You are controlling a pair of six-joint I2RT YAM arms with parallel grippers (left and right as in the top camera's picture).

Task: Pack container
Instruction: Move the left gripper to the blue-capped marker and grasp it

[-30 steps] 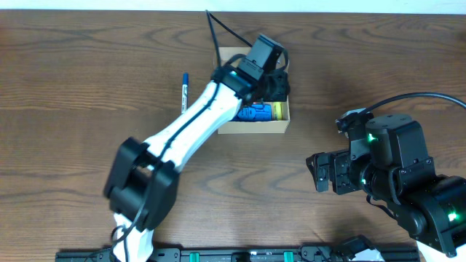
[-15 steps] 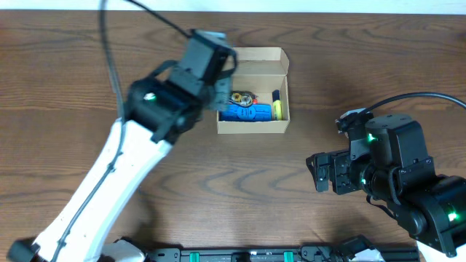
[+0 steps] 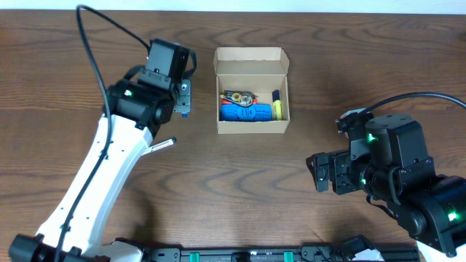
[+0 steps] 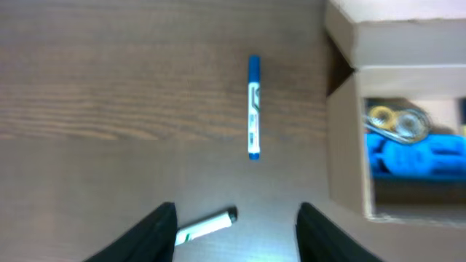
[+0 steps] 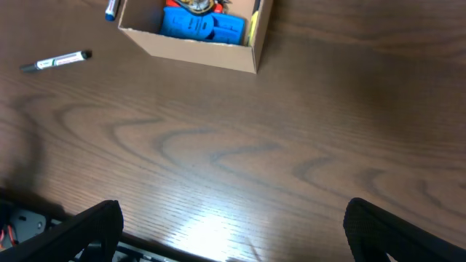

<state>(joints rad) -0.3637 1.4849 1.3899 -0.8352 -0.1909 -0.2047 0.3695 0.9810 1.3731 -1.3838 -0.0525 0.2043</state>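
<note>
The container, a tan cardboard box [image 3: 251, 128], stands open with its lid folded back. It holds a blue item [image 3: 244, 113], a yellow item [image 3: 277, 109] and a small ringed item. My left gripper [image 3: 183, 97] is open and empty, left of the box, above a blue pen [image 4: 253, 108] and a white marker [image 4: 206, 225]. In the left wrist view the marker lies between my fingers [image 4: 237, 236] and the box [image 4: 342, 153] is at the right. My right gripper [image 3: 321, 175] is open and empty [image 5: 233, 233], over bare table to the lower right of the box [image 5: 189, 49].
The white marker [image 3: 162, 144] lies on the wooden table, below and left of the left gripper. It also shows in the right wrist view [image 5: 54, 61]. The left arm's black cable [image 3: 91, 44] arcs over the table's left side.
My left arm has drawn back from over the box and swung left, now hovering over the pens. The right arm has not moved.
</note>
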